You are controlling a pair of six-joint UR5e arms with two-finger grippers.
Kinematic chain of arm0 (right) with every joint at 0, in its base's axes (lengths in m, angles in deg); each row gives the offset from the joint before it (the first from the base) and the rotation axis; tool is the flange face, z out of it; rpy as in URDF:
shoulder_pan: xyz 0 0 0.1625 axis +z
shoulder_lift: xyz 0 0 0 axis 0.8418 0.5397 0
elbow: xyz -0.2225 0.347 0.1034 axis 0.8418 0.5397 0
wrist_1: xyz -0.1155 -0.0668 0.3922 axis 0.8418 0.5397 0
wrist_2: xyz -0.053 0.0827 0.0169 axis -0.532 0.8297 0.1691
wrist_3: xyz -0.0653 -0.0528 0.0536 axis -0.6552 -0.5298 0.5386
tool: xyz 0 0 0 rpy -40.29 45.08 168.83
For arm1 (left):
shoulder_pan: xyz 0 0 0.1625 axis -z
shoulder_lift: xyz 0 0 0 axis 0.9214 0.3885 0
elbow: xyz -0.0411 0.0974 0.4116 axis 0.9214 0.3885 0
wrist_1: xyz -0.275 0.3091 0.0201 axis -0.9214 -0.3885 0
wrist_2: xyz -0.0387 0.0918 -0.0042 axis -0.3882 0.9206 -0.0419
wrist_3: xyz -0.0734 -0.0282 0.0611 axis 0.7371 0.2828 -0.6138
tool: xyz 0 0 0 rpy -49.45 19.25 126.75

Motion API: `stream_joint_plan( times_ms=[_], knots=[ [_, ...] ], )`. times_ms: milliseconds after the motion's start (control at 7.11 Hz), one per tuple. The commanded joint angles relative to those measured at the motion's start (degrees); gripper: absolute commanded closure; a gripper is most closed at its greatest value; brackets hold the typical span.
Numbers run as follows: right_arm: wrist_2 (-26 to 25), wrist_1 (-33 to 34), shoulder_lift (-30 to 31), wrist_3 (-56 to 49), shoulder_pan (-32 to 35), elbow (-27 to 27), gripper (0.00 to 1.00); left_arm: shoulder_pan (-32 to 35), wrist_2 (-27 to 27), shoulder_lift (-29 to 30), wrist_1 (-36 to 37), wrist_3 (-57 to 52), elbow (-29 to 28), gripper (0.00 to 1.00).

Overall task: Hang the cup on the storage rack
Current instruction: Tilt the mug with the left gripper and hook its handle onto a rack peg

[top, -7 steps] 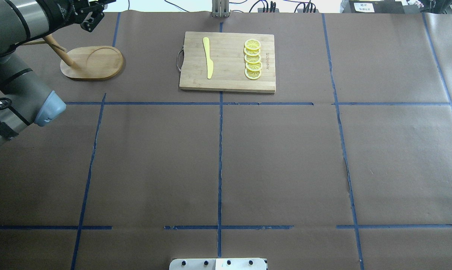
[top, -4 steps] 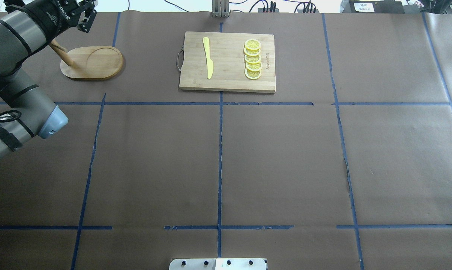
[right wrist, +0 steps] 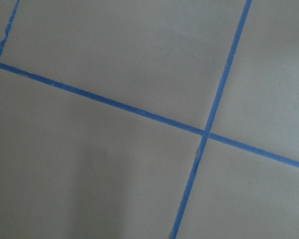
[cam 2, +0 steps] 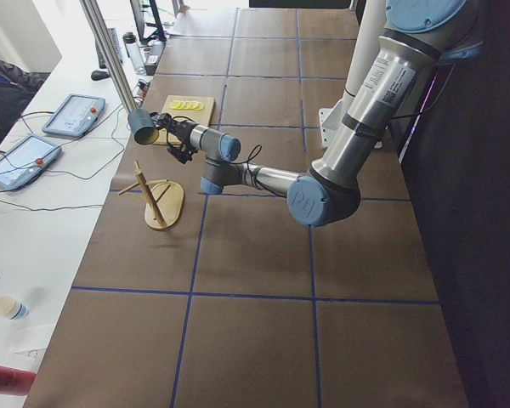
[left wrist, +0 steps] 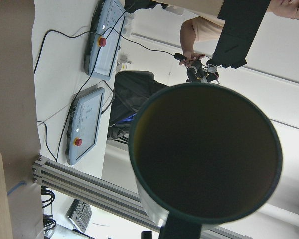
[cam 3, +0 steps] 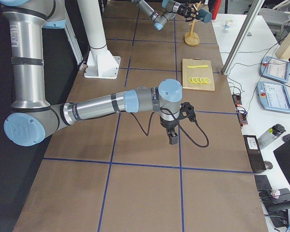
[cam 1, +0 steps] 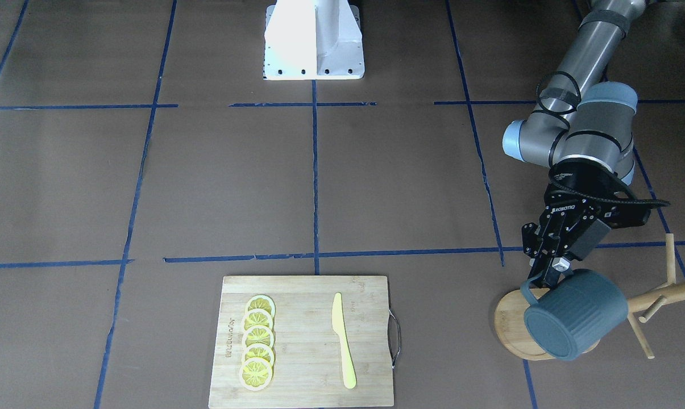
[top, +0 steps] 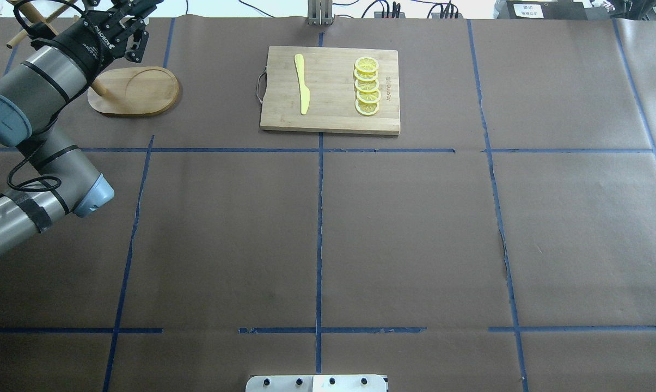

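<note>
Left end effector (cam 1: 542,276): fingers clenched on the squared handle (cam 1: 526,292) of the cup (cam 1: 575,315), grasp confirmed in the front-facing view. I read the cup as carried in the air, tipped on its side, its ribbed blue-grey wall toward the front camera. From the left wrist camera I look straight into its round mouth, with the inside in shadow. In the front-facing view the cup overlaps the oval base of the storage rack (cam 1: 663,294) and hides where the post meets it. From the left-end camera the cup (cam 2: 143,127) sits higher than the rack's top (cam 2: 157,197) and apart from it, so it hangs on no peg. The thin pegs branch off the post free of the cup. In the overhead view the left arm comes in from the near left corner and reaches to the far left corner of the table (cam 1: 376,170), over the rack. Right end effector (cam 3: 173,137): seen only from the right-end camera, high over the table and pointing down. It is released. Its wrist camera shows only brown paper and blue tape lines. Further along the table lies a cutting board (cam 1: 302,363), carrying a row of lemon slices (cam 1: 257,342) and a yellow knife (cam 1: 342,347), well apart from the rack.
</note>
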Motion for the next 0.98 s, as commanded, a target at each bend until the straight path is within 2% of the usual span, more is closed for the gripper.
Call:
stream_joint_plan(
  times_ms=[0, 844],
  knots=[
    [-0.1, 0.0, 0.0, 0.3, 0.0, 0.2, 0.0, 0.0, 3.9, 0.3, -2.9, 7.1, -2.7, 1.0],
    [-0.1, 0.0, -0.7, 0.5, 0.0, 0.2, 0.0, 2.2, 4.3, 0.3, -3.4, 10.4, -5.5, 0.99]
  ],
)
